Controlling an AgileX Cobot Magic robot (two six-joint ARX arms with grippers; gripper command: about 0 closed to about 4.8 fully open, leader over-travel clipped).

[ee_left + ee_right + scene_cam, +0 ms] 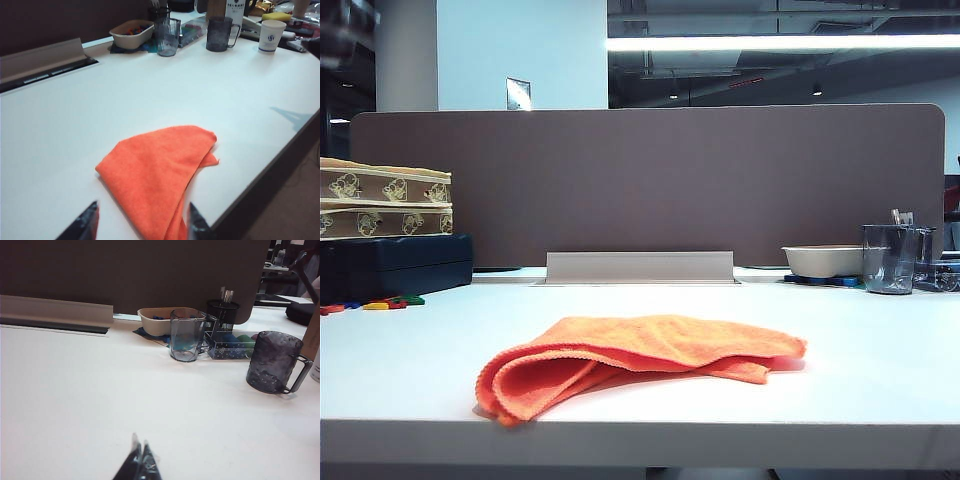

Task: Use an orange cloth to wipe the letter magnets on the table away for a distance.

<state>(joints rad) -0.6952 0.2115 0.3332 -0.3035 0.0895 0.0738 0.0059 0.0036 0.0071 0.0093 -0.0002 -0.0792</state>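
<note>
You saw the orange cloth lying folded and rumpled near the front edge of the table, around the 6 o'clock part of the exterior view, with one fold curled up at its left end. The letter magnets sat far away at about 9 o'clock, close to the dark box; they were so small that you could make out only red, yellow, blue and green spots, not the letters. Of the arms, only a blurred part of the left gripper appeared in the exterior view, at the top left edge.

In the left wrist view, the left gripper hung well above the near end of the orange cloth, not touching it. Only the two dark fingertips were visible, the rest was cut off; they stood well apart, so it was released and held nothing.

In the right wrist view, the right gripper was over bare table, well apart from the clear cup and the dark mug. Only its tips showed, pressed together, so it was clenched on nothing. The contents of the beige bowl were mostly hidden.
</note>
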